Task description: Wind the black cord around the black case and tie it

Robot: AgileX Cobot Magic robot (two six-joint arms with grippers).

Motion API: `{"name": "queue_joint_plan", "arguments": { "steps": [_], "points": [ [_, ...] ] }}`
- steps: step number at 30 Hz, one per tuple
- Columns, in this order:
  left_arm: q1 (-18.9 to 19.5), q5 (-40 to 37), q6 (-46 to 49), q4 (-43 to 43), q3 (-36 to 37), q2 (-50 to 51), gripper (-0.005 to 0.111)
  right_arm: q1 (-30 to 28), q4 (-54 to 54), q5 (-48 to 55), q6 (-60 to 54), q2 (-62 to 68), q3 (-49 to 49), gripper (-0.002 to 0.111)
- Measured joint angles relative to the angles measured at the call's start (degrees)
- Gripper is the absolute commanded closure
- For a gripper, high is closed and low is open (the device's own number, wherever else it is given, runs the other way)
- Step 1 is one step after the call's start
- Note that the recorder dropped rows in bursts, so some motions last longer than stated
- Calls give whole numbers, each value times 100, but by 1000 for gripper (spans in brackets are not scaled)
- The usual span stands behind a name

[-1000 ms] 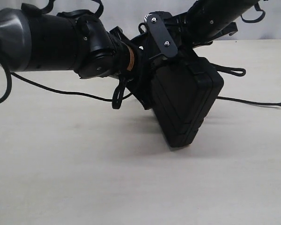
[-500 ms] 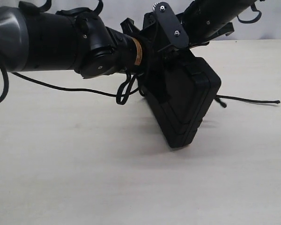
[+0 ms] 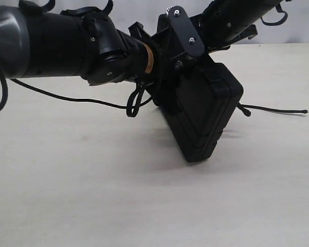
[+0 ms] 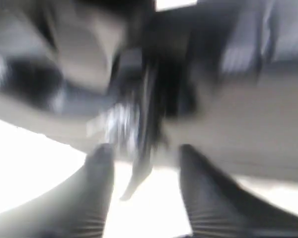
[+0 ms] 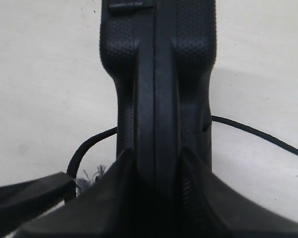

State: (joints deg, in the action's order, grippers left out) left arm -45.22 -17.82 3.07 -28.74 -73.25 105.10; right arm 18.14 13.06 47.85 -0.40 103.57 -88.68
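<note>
- black case (image 3: 206, 113): tilted, standing on one lower corner on the table (image 3: 92, 195), long axis slanting down away from the fingers; halves closed, contents hidden.
- right gripper (image 5: 156, 153): clamped on the case's upper edge, one finger on each face.
- left gripper (image 4: 145, 151): view blurred, fingers apart, gripping nothing.
- black cord (image 3: 67, 98): on the table, looped just below the left fingers, running out either side of the case.

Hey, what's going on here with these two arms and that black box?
The right pincer is clamped on the black case, propping it tilted on one corner on the table. The left pincer is at the case's upper edge, its fingers apart in a blurred view. The black cord trails across the table beside the case.
</note>
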Motion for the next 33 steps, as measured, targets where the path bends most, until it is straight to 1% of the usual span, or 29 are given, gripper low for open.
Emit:
{"name": "queue_joint_plan", "arguments": {
  "steps": [1, 3, 5, 7, 10, 11, 19, 24, 26, 27, 31, 32, 33],
  "points": [
    [0, -310, 0, -115, 0, 0, 54, 0, 0, 0, 0, 0, 0, 104],
    [0, -597, 20, -285, -10, -7, 55, 0, 0, 0, 0, 0, 0, 104],
    [0, -577, 20, -345, -10, -7, 67, 0, 0, 0, 0, 0, 0, 104],
    [0, -392, 20, -345, -10, -7, 85, 0, 12, 0, 0, 0, 0, 104],
    [0, -194, 20, -345, -10, -7, 104, 0, 12, 0, 0, 0, 0, 104],
    [0, -148, 20, -345, -10, -7, 107, 0, 12, 0, 0, 0, 0, 104],
    [0, 554, 7, 130, -10, -7, 107, 0, 12, 11, 0, 0, 0, 104],
    [0, 623, 7, 214, -10, -7, 107, 0, 12, 11, 0, 0, 0, 104],
    [0, 550, 7, 228, -10, -7, 105, 0, 12, 11, 0, 0, 0, 104],
    [0, 493, 19, 228, -10, -7, 99, 0, 12, 11, 0, 0, 0, 104],
    [0, 404, 19, 228, -10, -7, 60, 0, 12, 11, 0, 0, 0, 104],
    [0, 335, 31, 228, -10, -7, 54, 0, 12, 11, 0, 0, 0, 104],
    [0, 255, 31, 217, -10, -7, 53, 0, 12, 11, 0, 0, 0, 104]
  ]
}}
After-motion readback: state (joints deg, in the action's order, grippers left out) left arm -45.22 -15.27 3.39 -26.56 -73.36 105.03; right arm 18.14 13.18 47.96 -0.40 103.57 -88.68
